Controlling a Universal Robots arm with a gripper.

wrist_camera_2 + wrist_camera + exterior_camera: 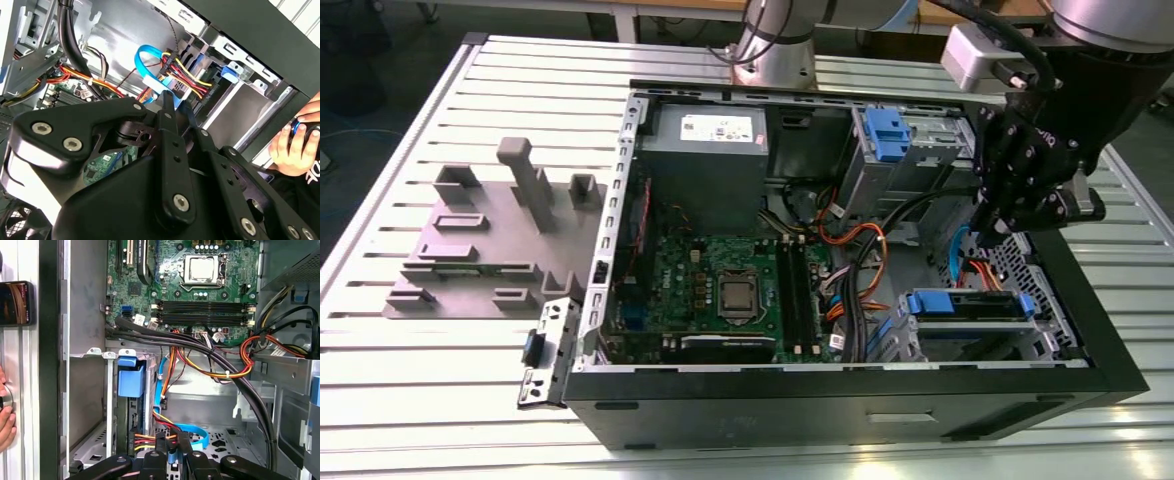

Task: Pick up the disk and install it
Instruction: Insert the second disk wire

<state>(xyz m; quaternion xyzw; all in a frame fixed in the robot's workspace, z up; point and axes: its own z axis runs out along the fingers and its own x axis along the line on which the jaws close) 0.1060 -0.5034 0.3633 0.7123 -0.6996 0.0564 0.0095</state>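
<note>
The disk [971, 305] sits edge-on in the lower drive bay at the near right of the open computer case [854, 400]. Blue rails show at both its ends and its label is hidden. In the first wrist view its blue rail end [131, 381] shows inside the metal cage, with red, yellow and orange wires running to the far end. My gripper [987, 232] hangs inside the case just above and behind that bay. In both wrist views the gripper [177, 102] [172, 449] has its fingers close together with nothing held, pointing at a blue flat cable [197, 436].
A grey power supply box [707, 140] and an upper bay with a blue latch [887, 135] line the case's back. Thick black cables [240, 385] cross the interior. A grey fixture [487, 245] stands on the slatted table. A person's hand [295, 145] is beside the case.
</note>
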